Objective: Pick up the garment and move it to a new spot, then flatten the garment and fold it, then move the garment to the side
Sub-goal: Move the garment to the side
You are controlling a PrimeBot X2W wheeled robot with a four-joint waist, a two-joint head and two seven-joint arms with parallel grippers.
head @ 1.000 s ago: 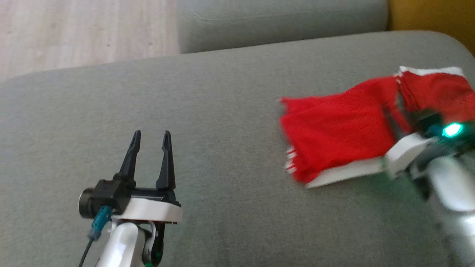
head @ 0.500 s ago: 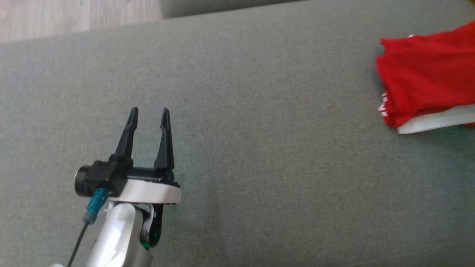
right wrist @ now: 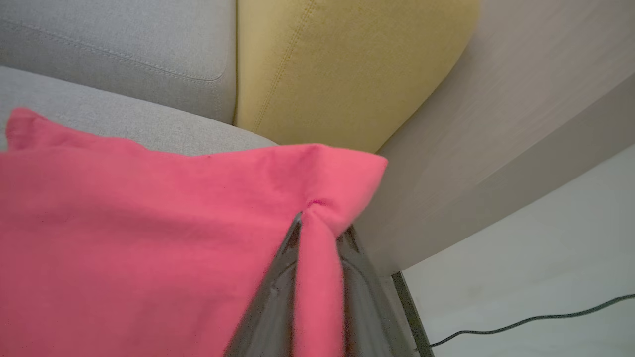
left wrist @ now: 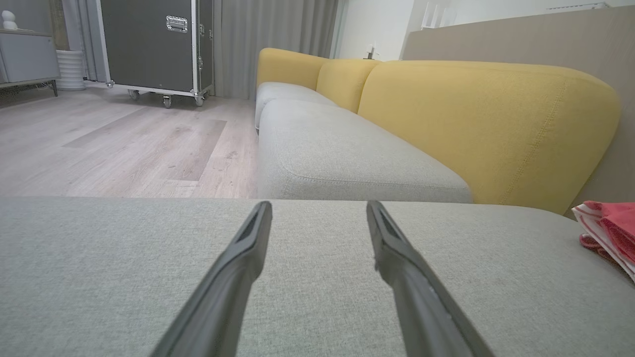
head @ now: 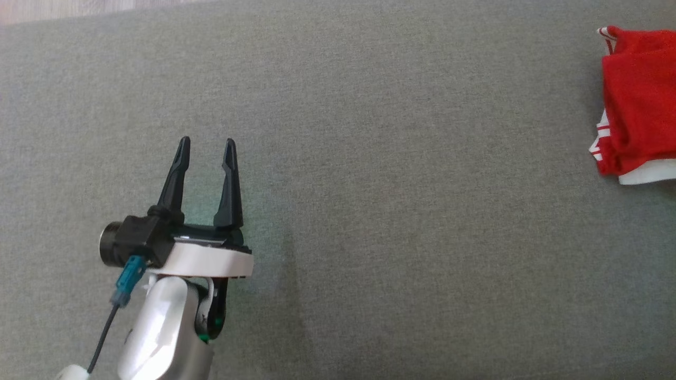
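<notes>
Garment: folded red cloth, white trim, far right on grey seat cushion.
Handling: soft, light, limp; likely sags and unfolds if lifted by one corner.
Hold: folded edge, through all layers.
Right gripper: narrow, pinching a red fold.
Left gripper: wide, empty, well left of the cloth.

garment cropped at right edge, right jaws' tips — cloth-hidden

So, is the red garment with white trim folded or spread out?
Folded: the red garment with white trim lies in layers on the grey fabric sofa cushion, white edges one above another.
</notes>
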